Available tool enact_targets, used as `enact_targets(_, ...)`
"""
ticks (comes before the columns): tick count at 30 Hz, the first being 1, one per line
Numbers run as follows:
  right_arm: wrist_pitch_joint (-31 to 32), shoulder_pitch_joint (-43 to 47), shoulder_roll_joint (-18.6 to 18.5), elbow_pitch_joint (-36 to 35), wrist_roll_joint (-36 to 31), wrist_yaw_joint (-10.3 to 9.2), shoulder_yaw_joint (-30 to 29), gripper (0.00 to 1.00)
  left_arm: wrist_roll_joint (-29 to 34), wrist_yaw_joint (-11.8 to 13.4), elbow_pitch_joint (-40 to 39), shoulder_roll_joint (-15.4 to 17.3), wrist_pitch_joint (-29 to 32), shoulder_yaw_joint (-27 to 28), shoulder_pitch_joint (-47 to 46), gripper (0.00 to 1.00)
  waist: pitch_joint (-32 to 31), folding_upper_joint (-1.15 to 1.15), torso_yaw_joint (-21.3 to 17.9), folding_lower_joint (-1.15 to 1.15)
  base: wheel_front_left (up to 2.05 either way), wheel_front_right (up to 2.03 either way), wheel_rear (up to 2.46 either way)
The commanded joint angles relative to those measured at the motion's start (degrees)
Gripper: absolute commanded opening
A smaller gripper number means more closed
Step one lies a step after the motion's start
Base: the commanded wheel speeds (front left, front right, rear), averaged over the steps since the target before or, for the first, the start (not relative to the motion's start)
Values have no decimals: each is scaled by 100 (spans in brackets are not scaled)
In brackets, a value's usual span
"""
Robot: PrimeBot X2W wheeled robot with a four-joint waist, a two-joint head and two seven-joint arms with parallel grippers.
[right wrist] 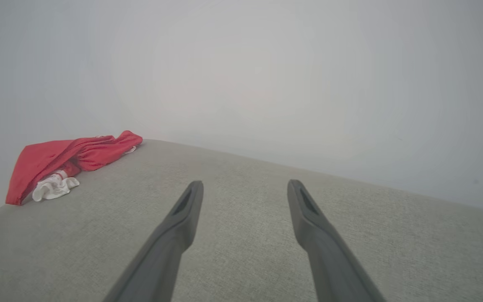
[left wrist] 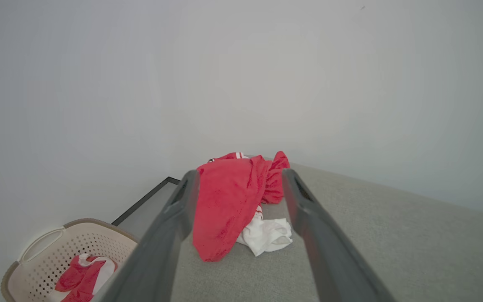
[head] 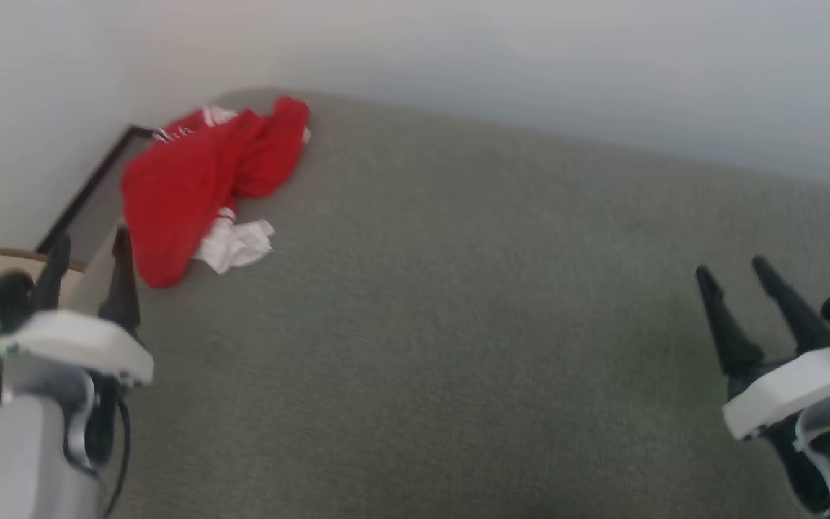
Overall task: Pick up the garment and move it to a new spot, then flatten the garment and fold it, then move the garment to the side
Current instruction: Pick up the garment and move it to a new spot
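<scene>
The garment point(head: 199, 180) is a red shirt with a white sleeve, lying crumpled at the far left corner of the grey-green padded surface point(head: 458, 324). The left wrist view frames the garment point(left wrist: 229, 201) between my left fingers, some way ahead of their tips. My left gripper point(head: 91, 241) hangs open at the surface's left edge, just short of the garment's near end, holding nothing. Far off at the right, my right gripper point(head: 732, 268) stands open and empty over bare surface. From the right wrist view the garment point(right wrist: 65, 159) lies far to the left.
A cream perforated laundry basket point(left wrist: 36, 260) with red and white cloth in it stands on the floor left of the surface. A dark-edged floor strip point(head: 91, 184) runs along the left wall. White walls close off the back and left.
</scene>
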Motion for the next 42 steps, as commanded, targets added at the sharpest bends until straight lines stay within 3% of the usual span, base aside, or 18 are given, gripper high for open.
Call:
enact_targets(1,47,-131,-93,-114,26,-1,-33,100,-77,-29,223,60,11,17,-369,100,473,0,-256,0,0,0,0)
enact_targets(13,279,-560,-600,-806,102,-1,-327,100,-345,-201,2370,333,238,4,-2382,100,1826,0,-597,0,0,0,0)
enact_targets(20,402,-687,-761,-1105,121,-1,-474,100,-415,-86,3502,441,665,-38,-3211,100,2299,0,-651,0,0,0,0)
enact_targets(27,559,-678,-884,-1373,146,-1,-656,100,-544,-19,4645,416,1706,-100,-3865,100,2693,0,-653,0,0,0,0)
enact_targets(32,638,-619,-928,-1533,151,-1,-776,100,-659,212,5374,197,2731,-139,-3973,100,2839,0,-627,0,0,0,0)
enact_targets(36,696,-605,-928,-1623,119,-1,-842,100,-709,231,5483,109,2847,-146,-4048,100,2887,0,-610,0,0,0,0)
enact_targets(37,715,-607,-924,-1639,108,-1,-855,100,-720,209,5461,96,2733,-142,-4069,41,2891,0,-602,0,0,0,0)
enact_targets(38,723,-606,-915,-1653,103,-1,-865,100,-762,255,5417,116,2604,-102,-4118,0,2888,0,-592,0,0,0,0)
enact_targets(42,672,-578,-839,-1621,79,-1,-905,100,-685,183,5235,292,2146,-144,-4280,0,2770,0,-565,0,0,0,0)
